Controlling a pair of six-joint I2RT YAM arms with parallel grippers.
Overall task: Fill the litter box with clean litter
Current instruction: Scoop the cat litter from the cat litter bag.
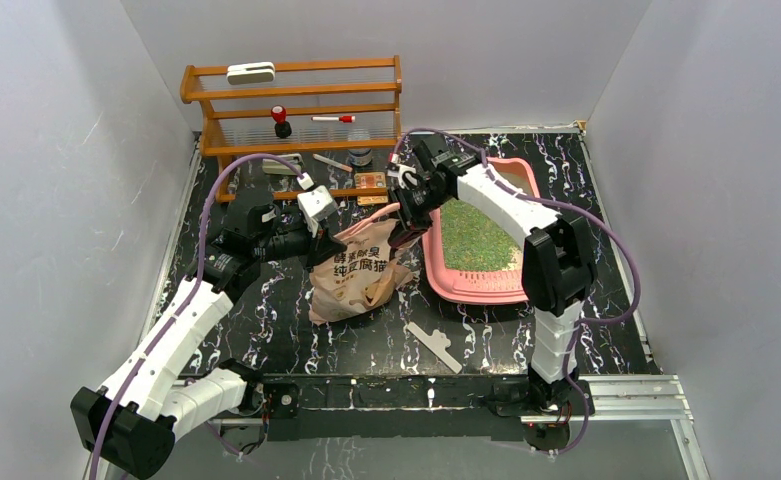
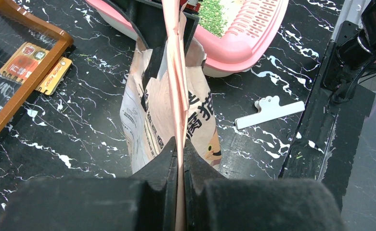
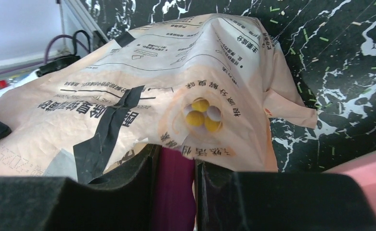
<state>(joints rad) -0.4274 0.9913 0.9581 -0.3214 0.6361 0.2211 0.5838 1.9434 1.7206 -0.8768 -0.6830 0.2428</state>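
Observation:
The pink litter box lies at the right of the table, with green clean litter spread over its floor. Left of it slumps the beige cat-printed bag. My left gripper is shut on the bag's upper edge; in the left wrist view my left gripper pinches the thin pink edge of the bag, and the litter box lies beyond. My right gripper is shut on a purple scoop whose front end is hidden inside the bag. My right gripper hangs at the bag's mouth beside the box's left rim.
A wooden shelf rack with small items stands at the back left. Cards lie in front of it. A white clip rests near the front edge. Stray green granules dot the black marbled tabletop.

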